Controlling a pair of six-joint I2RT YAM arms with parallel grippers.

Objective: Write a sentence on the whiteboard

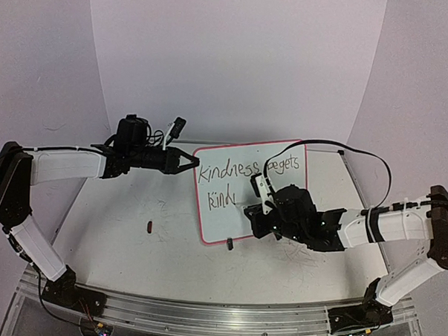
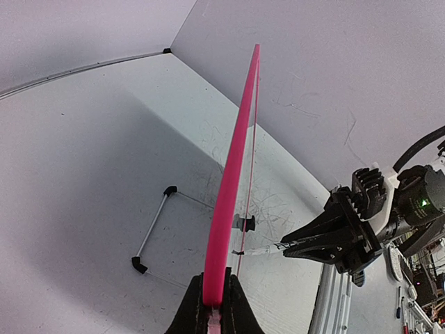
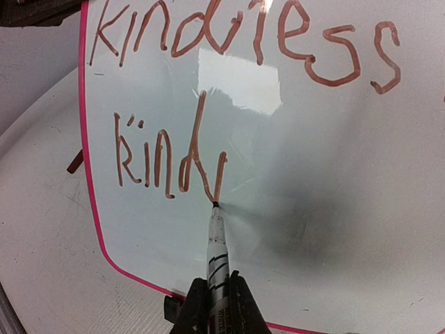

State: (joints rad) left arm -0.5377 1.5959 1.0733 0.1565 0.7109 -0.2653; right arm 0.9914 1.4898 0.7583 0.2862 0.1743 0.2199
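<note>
Whiteboard: centre of the top view; red-pink frame; tilted up from the tabletop; writing face turned toward the right arm.
Small dark object: lies on the tabletop at lower left of the board, apart from it; kind cannot be told.
Left gripper: left of centre; fingers clamped on the board's left frame edge.
Sentence: two lines on the board face; upper line reads "kindness begets"; lower line reads "kind" plus one further stroke.
Clip foot: black; on the board's lower frame edge.
Marker: white barrel; tip touches the board at the end of the last stroke.
Right gripper: right of centre in the top view; fingers closed tight on the marker barrel.
</note>
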